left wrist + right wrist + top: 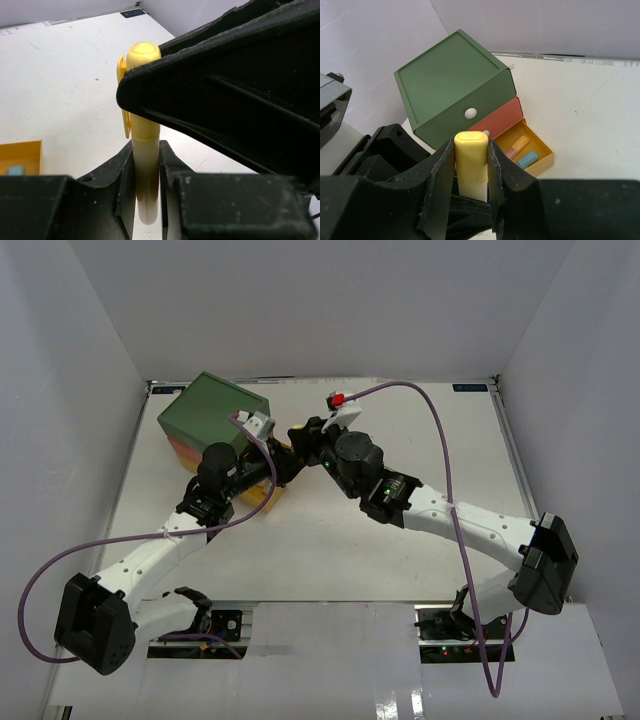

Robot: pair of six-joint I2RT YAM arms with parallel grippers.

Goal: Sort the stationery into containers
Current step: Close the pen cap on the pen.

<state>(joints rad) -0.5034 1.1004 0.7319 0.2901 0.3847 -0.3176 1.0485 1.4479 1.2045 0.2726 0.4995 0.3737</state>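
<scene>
Yellow marker (471, 142) is pinched by both at once, your left gripper (146, 165) and right gripper (471, 155), long axis across the fingers. The open yellow drawer (543, 165) sits just beyond the right gripper.

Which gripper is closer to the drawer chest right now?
Left. The left gripper sits just beside the chest, above its open yellow drawer. The right gripper is slightly farther right, gripping the same yellow marker.

The marker (471, 160) is coloured yellow, the chest (451, 82) green over orange-red over yellow with white knobs (470, 113), and two pens (518, 146) pink and blue.
</scene>
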